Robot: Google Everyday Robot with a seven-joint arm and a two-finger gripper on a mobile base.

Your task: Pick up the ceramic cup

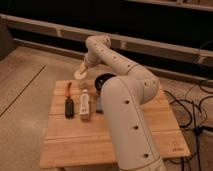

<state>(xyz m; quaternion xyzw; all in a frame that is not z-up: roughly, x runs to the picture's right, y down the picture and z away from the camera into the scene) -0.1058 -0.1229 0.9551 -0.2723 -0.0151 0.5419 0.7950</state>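
The ceramic cup (79,75) is small, round and cream-beige, and sits at the far edge of the wooden table (75,142), left of the black bowl (105,81). My gripper (83,67) is right over the cup's top, at the end of the white arm (122,105) that reaches in from the lower right. The gripper hides part of the cup's rim. I cannot tell whether the cup rests on the table or is just off it.
A long white bar-shaped object (85,104) lies mid-table. A black object (69,107) lies to its left and a dark one (99,104) to its right. An orange-handled tool (68,89) lies near the left edge. Cables (192,112) trail on the floor at right.
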